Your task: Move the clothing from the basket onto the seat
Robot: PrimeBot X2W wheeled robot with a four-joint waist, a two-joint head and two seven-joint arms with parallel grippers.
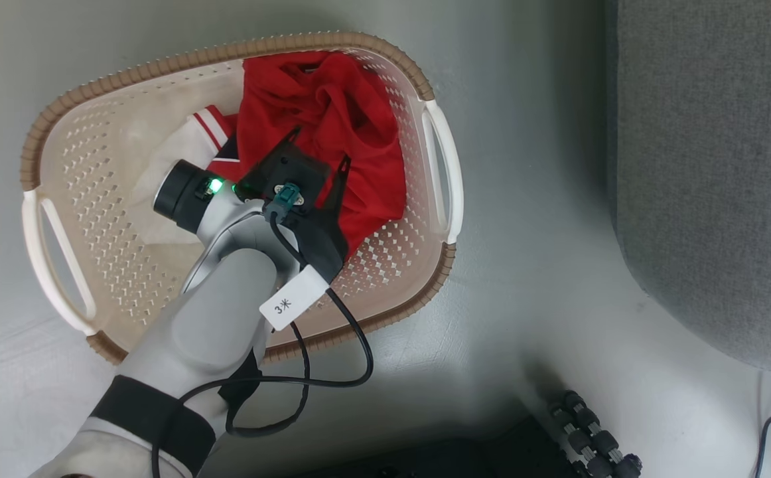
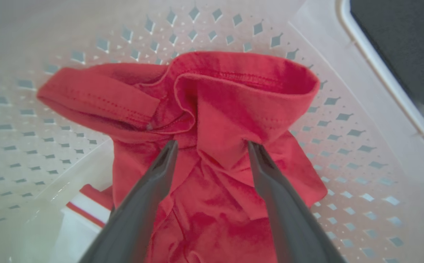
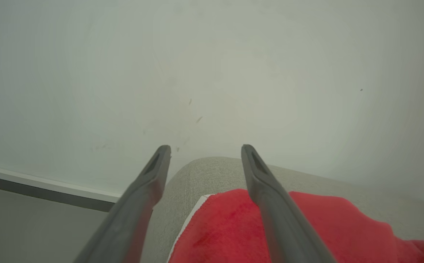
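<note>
The left tool [image 1: 319,147] is held spread over the clothing [image 1: 332,99], which is bunched against the far wall of the basket [image 1: 226,56] on the floor [image 1: 545,265]. Nothing is pinched, and whether its fingertips [image 2: 165,157] are touching the fabric cannot be told. If the jaws are closed on a shallow ridge of cloth alone, the fold is likely to be pulled free during the lift. A fingertip driven too deep could be caught in the perforated wall, and the light basket might then be dragged or tipped. The white panel [image 1: 173,153] beside the red heap may be tangled with it, so an uneven load could be raised and dropped short of the seat [image 1: 710,166]. The slack cable [image 1: 370,358] could be snagged on the brown rim. The right tool [image 3: 204,148] is likewise spread and empty, above a red piece [image 3: 226,226] lying on pale upholstery. How many garments lie in the basket is hidden by the forearm [image 1: 213,318], and the seat is cut off at the frame edge.
</note>
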